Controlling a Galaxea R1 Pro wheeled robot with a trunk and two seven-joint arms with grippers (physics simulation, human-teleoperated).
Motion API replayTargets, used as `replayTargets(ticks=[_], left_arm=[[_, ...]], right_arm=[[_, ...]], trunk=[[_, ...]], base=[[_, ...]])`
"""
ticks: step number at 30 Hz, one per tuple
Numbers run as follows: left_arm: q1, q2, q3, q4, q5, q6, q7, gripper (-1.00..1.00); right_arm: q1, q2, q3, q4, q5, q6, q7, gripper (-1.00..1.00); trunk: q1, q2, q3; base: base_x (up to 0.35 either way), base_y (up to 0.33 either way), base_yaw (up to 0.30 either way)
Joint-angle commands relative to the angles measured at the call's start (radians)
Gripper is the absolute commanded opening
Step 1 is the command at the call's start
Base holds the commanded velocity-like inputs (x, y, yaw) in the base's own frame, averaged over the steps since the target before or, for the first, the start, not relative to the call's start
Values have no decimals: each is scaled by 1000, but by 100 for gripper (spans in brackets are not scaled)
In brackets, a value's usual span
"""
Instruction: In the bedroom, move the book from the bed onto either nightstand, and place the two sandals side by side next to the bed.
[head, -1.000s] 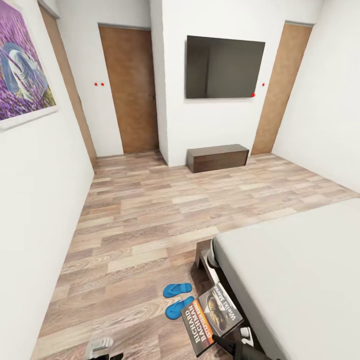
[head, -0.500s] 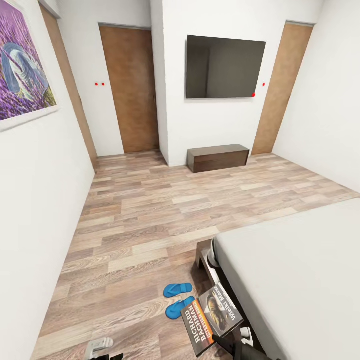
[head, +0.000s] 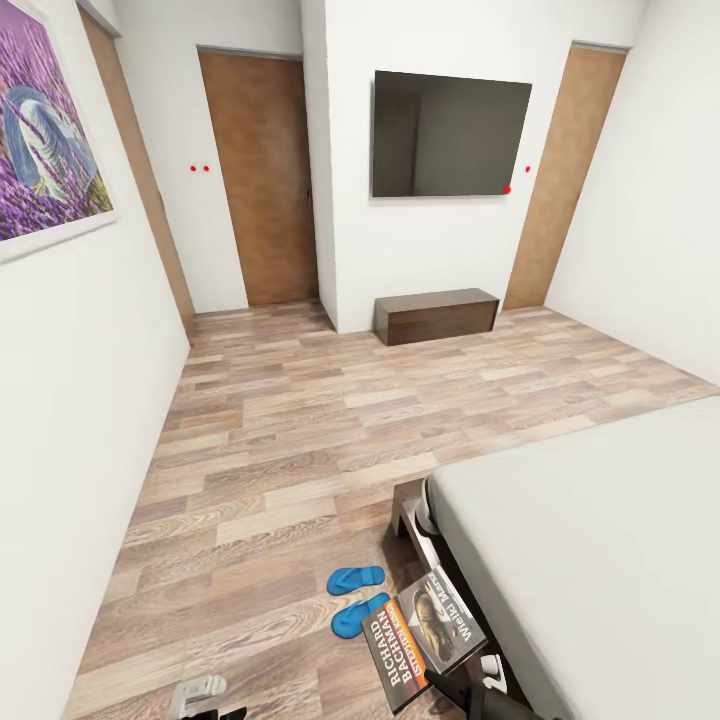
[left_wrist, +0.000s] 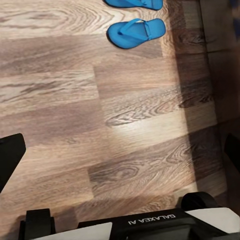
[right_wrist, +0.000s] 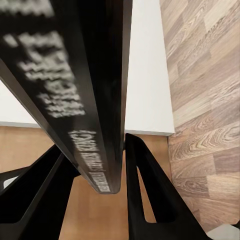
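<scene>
The book (head: 425, 635), dark with white "RICHARD BACHMAN" lettering and an orange band, hangs over the floor beside the bed's corner. My right gripper (head: 455, 688) is shut on its lower edge. In the right wrist view the book's spine (right_wrist: 85, 85) runs between the two black fingers (right_wrist: 150, 195). Two blue sandals (head: 355, 579) (head: 360, 614) lie side by side on the floor beside the bed (head: 600, 540). They also lie ahead of my open, empty left gripper (left_wrist: 120, 155) as sandals (left_wrist: 136, 31) on the planks. The nightstand is out of view.
A low dark-brown cabinet (head: 436, 315) stands under a wall-mounted TV (head: 448, 135). Brown doors (head: 260, 180) (head: 565, 170) are at the far end. A white wall with a purple picture (head: 45, 130) runs along the left. Wood-plank floor (head: 300, 420) lies between wall and bed.
</scene>
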Motion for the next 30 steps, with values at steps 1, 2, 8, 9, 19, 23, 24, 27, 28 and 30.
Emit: replayTargets(ticks=[1,2,8,9,19,23,24,27,28,30], left_arm=[[-1,1,-7,1,5,-5,-4,100],[0,1,-7,1,5,-5,-5,100],[0,1,-7,1,5,-5,-6,100],[0,1,-7,1,5,-5,-7,100],[0,1,-7,2,5,-5,-6,100],[0,1,-7,2,5,-5,-6,100],[0,0,-7,2,5,-5,-6,100],[0,0,-7,2,5,-5,-6,100],[0,0,-7,3,5,-5,-6,100],[0,0,-7,3,5,-5,-6,100]], right_arm=[[0,0,-8,0,5,10,4,-100],[0,0,-8,0,6,11,5,-100],[0,0,-8,0,6,11,6,-100],[0,0,-8,0,6,11,6,-100],[0,0,-8,-1,8,11,5,-100],[0,0,-8,0,8,11,5,-100],[0,0,-8,0,8,10,5,-100],[0,0,-8,0,8,10,4,-100],[0,0,-8,0,8,10,4,-100],[0,0,-8,0,8,10,4,-100]], trunk=[[0,-1,-1],[0,-1,-1],[0,-1,-1],[0,-1,-1],[0,-1,-3],[0,-1,-5],[0,-1,-5],[0,-1,-7],[0,-1,-7],[0,-1,-8]], base=[[0,0,0],[0,0,7],[0,0,161],[0,0,267],[0,0,286],[0,0,291],[0,0,291],[0,0,291],[0,0,291],[0,0,291]])
